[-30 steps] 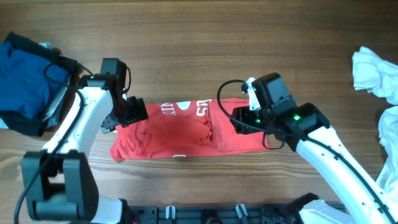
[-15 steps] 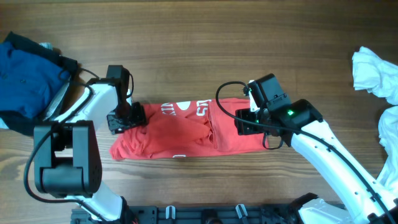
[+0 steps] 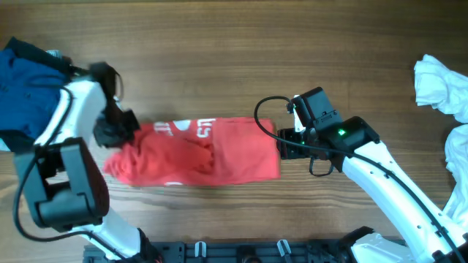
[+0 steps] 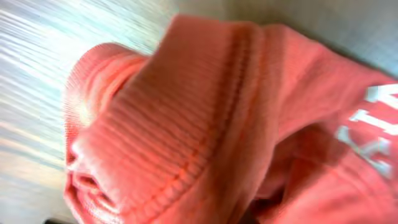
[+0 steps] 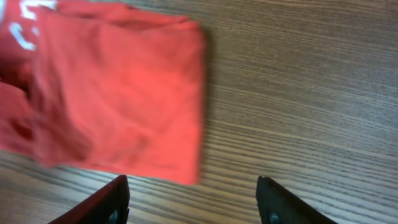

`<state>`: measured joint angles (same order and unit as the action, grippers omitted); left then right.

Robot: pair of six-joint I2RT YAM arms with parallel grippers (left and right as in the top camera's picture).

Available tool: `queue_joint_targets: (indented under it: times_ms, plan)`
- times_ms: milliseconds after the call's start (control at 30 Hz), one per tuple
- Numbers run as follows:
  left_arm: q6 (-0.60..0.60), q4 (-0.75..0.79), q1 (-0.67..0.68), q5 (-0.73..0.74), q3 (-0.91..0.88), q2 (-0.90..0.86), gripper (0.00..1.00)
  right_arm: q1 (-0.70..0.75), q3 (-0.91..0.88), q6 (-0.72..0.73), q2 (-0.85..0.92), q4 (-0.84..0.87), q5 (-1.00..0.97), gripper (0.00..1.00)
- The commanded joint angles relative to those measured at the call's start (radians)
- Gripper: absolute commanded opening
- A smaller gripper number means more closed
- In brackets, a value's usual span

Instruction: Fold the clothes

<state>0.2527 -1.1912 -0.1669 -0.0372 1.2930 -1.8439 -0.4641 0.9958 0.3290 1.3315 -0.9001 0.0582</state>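
In the right wrist view the right fingers (image 5: 118,198) are spread wide at the lower edge of the frame and hold nothing. Between them there is only the bare wood of the counter (image 5: 298,93). The red shirt (image 5: 112,93) lies flat in the upper left of this frame. Its folded right edge ends just above the left finger, near it but not touching.

In the left wrist view the red shirt (image 4: 205,124) fills almost the whole frame. A thick ribbed hem is gathered into a bunch very close to the lens. The fingers themselves are covered by the cloth here.

From overhead, the left fingers (image 3: 117,131) pinch the left end of the red shirt (image 3: 205,150), where the cloth is pulled into a wrinkled point. The shirt lies as a long band in the lower middle of the frame, with white letters along its upper edge. The right fingers (image 3: 285,144) stand just beside its right edge.

A black cable (image 3: 263,109) loops over the right arm. Farther away, a blue garment (image 3: 25,88) sits in the upper left corner, behind the left arm. A heap of white clothes (image 3: 439,84) lies at the right edge, well apart from the shirt.
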Motion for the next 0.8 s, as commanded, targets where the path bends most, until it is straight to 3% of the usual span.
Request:
queue_joint_targets:
  times_ms: [0,100,200,467,767]
  plan:
    - [0.021,-0.077,-0.036,-0.023,0.172,0.032,0.15,-0.004,0.01,0.014,0.011,0.002,-0.017,0.66]
    - [0.026,-0.234,-0.017,0.153,0.299,0.034,0.09,-0.004,0.01,0.014,0.011,0.002,-0.017,0.66]
    - [0.055,-0.307,0.059,0.312,0.316,0.042,0.07,-0.004,0.01,0.014,0.011,0.002,-0.017,0.66]
    - [0.192,-0.224,0.412,0.317,0.315,0.041,0.09,-0.004,0.01,0.012,0.011,-0.004,-0.016,0.65]
    - [0.288,-0.124,0.589,0.302,0.315,0.026,0.11,-0.004,0.01,0.011,0.011,-0.016,-0.016,0.66]
